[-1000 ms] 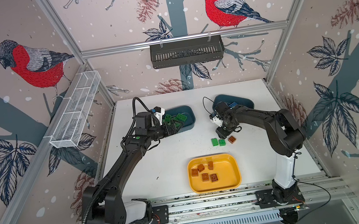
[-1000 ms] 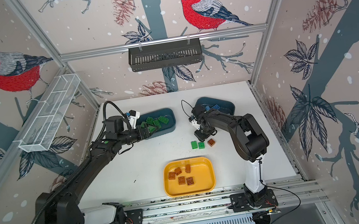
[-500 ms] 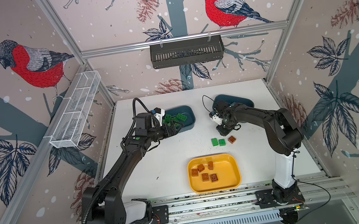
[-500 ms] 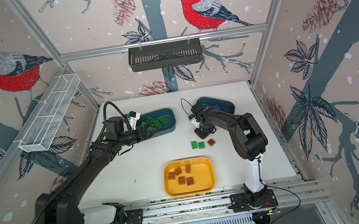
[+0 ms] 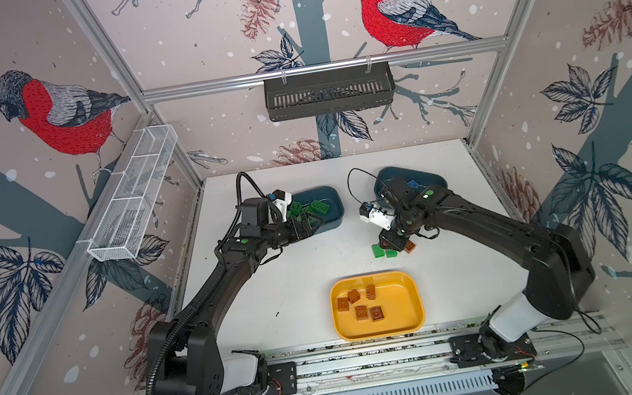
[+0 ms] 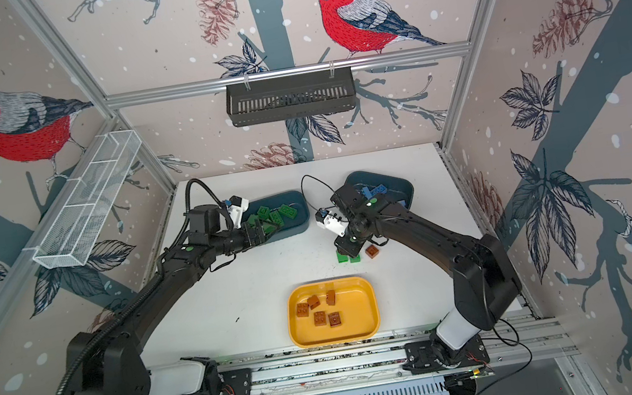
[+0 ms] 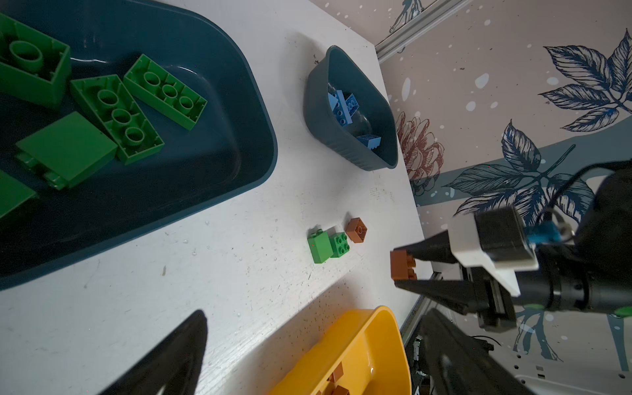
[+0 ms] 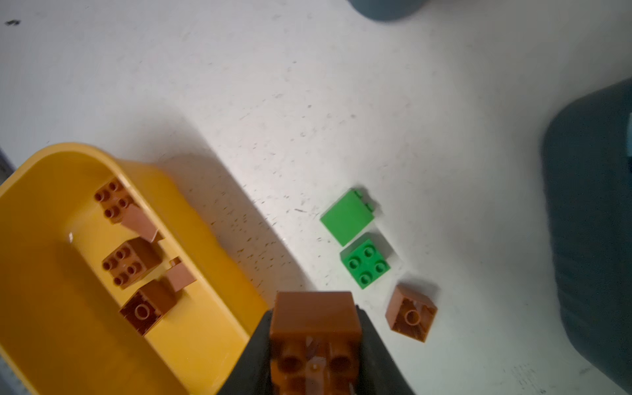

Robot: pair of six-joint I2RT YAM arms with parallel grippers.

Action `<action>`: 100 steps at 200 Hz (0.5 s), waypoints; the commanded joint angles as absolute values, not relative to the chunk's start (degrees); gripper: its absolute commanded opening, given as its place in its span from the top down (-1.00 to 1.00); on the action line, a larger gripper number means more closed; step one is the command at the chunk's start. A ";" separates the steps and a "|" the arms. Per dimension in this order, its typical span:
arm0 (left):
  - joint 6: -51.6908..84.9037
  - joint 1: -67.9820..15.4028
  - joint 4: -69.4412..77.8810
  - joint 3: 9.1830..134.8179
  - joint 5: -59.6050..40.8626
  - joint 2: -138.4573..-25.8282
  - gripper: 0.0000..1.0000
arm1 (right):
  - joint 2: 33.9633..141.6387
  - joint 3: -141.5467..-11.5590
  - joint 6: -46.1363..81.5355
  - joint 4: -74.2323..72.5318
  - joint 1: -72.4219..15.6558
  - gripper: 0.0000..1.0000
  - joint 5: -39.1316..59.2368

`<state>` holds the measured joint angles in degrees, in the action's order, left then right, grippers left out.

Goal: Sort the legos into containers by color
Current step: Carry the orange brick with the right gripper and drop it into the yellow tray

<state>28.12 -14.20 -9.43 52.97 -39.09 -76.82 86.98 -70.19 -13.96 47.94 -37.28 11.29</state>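
My right end effector (image 7: 403,269) is clenched on a brown lego (image 8: 314,316) well above the counter (image 5: 275,279), yellow tray (image 5: 400,304) lies nearer and slightly left of it, right arm closest; my left end effector (image 5: 303,225) hangs spread, empty, by the far-left teal tub (image 5: 333,203).

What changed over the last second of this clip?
The right gripper closed on a brown brick; the arm lifted it. Unchanged: left gripper open at the teal tub, two green bricks and a loose brown brick on the table, yellow tray contents.

Two teal tubs (image 5: 332,221), one yellow tray (image 5: 406,312); seven brown bricks (image 8: 131,261); two loose green bricks (image 8: 366,263).
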 commanded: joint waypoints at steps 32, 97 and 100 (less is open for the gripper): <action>26.28 -13.93 -8.68 54.57 -40.87 -77.87 -0.95 | 79.08 -59.77 -17.49 49.56 -46.10 0.31 12.11; 25.62 -13.36 -10.89 54.70 -40.61 -76.41 -0.95 | 83.88 -55.65 -19.59 42.86 -54.73 0.24 9.77; 25.58 -13.27 -10.96 54.67 -40.61 -76.24 -0.95 | 84.19 -55.37 -19.74 42.59 -54.91 0.24 9.71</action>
